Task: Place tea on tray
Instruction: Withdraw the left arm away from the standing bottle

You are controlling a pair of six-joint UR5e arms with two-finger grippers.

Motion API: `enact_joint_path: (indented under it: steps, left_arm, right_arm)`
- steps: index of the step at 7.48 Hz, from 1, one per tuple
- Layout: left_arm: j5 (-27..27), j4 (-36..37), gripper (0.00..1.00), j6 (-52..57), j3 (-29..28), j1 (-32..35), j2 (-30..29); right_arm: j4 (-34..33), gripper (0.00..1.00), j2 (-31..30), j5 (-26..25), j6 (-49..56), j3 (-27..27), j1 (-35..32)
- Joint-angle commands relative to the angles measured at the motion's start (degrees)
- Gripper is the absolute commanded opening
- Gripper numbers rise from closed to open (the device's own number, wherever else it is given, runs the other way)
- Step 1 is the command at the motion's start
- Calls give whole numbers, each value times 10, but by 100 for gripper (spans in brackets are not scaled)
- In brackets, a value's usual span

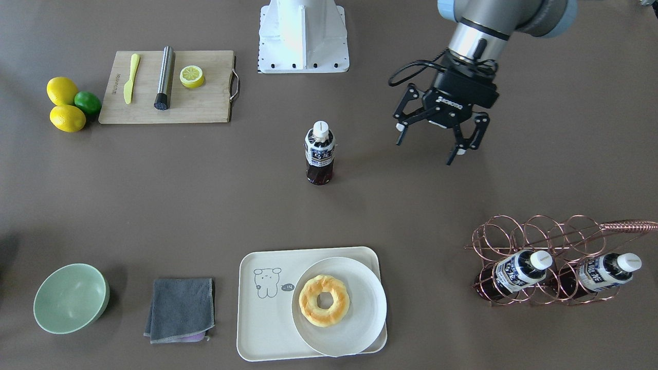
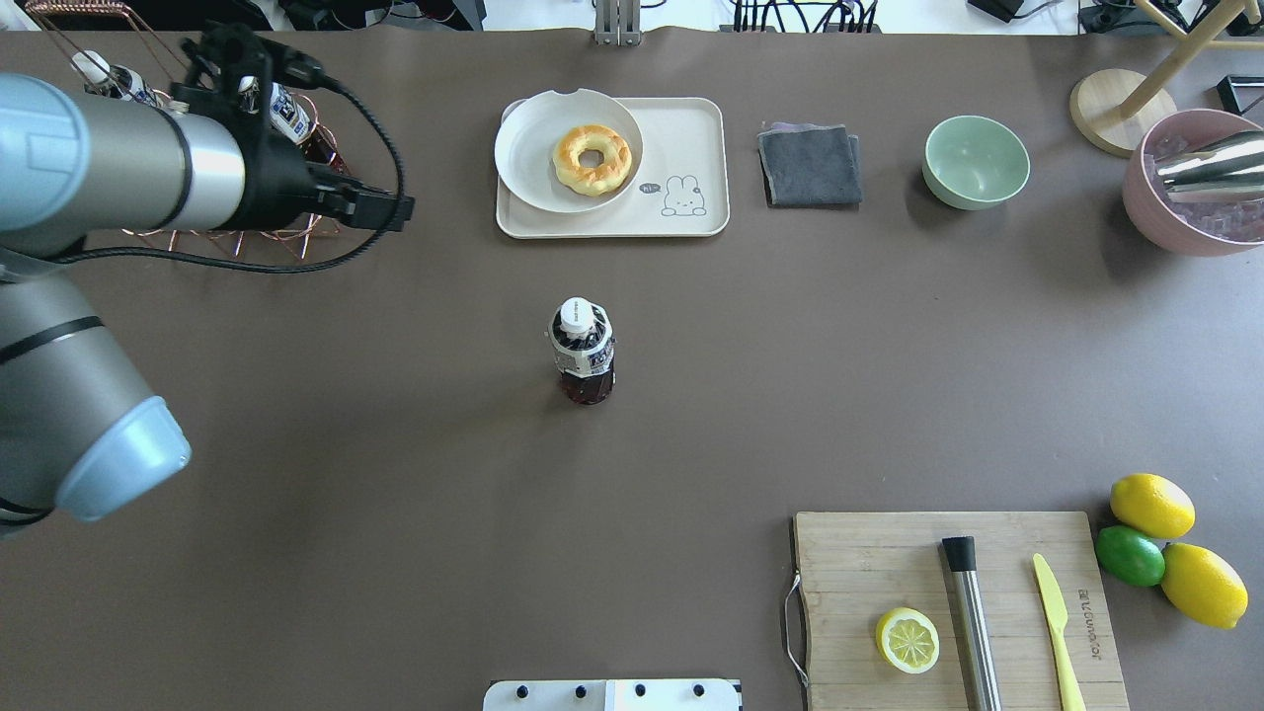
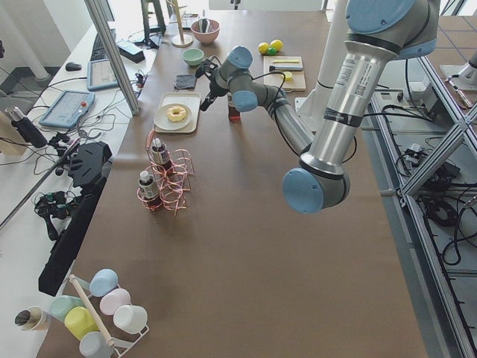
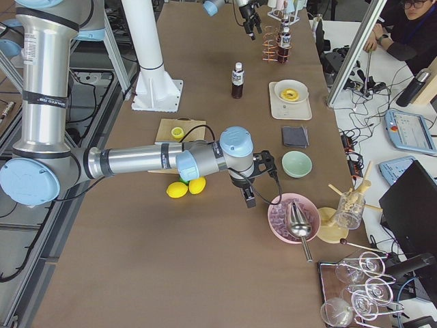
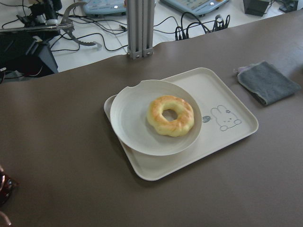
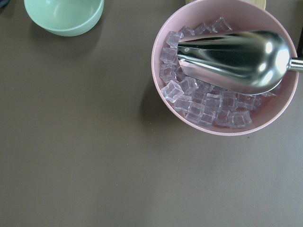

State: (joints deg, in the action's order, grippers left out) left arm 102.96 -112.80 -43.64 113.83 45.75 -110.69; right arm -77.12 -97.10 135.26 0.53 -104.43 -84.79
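Note:
The tea bottle (image 1: 319, 151) stands upright near the middle of the table, dark brown with a white cap and a navy-and-white label; it also shows in the overhead view (image 2: 583, 351). The cream tray (image 1: 264, 324) with its small line drawing lies at the table's far side from the robot. A round white plate (image 1: 360, 329) with a donut (image 1: 324, 300) covers part of the tray. My left gripper (image 1: 426, 149) hangs open and empty above the table, apart from the bottle. My right gripper (image 4: 249, 198) hovers by the pink ice bowl; it is open.
A copper wire rack (image 1: 540, 231) holds two look-alike bottles (image 1: 516, 272). A grey cloth (image 1: 180, 308) and a green bowl (image 1: 69, 298) lie beside the tray. A cutting board (image 1: 205, 103) carries a knife, a steel rod and a lemon half. A pink ice bowl (image 6: 189, 127) holds a scoop.

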Motion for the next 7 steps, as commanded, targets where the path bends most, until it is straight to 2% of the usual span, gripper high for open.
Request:
enact_joint_path:
  steps: [1, 2, 3, 4, 5, 6, 7]
  left_arm:
    - [63, -10, 100, 48, 8, 54, 168]
    - [64, -9, 100, 91, 3, 77, 233]
    - [78, -2, 100, 141, -1, 124, 265]
    - [167, 35, 100, 238, -38, 207, 259]
    - [217, 108, 100, 382, -66, 287, 241]
    - [226, 199, 100, 460, -77, 347, 213]
    - [249, 262, 100, 491, -88, 371, 197]
  right_arm:
    - [0, 100, 15, 1, -2, -9, 8]
    - [-1, 100, 26, 0, -2, -7, 30]
    - [-1, 100, 33, -1, -11, -5, 38]
    - [0, 100, 35, -1, -36, -8, 45]
    - [0, 100, 36, -1, -40, -10, 48]
    - [0, 100, 36, -1, -40, -10, 48]
    - [0, 100, 35, 0, -40, -10, 48]
